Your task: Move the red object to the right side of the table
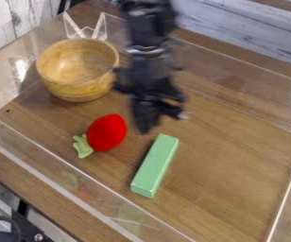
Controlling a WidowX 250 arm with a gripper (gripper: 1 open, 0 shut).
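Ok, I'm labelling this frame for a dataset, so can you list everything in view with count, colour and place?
Bowl: one, tan wood, upper left of the table
Red strawberry-like toy: one, red, below the bowl
Leafy stem: one, light green, on the toy's lower-left side
Long block: one, green, right of the toy
Table: one, brown wood grain, under these things
Clear edging: count unclear, transparent, along the table's edge
Robot arm with gripper: one, dark, blurred, above the table, right of the bowl
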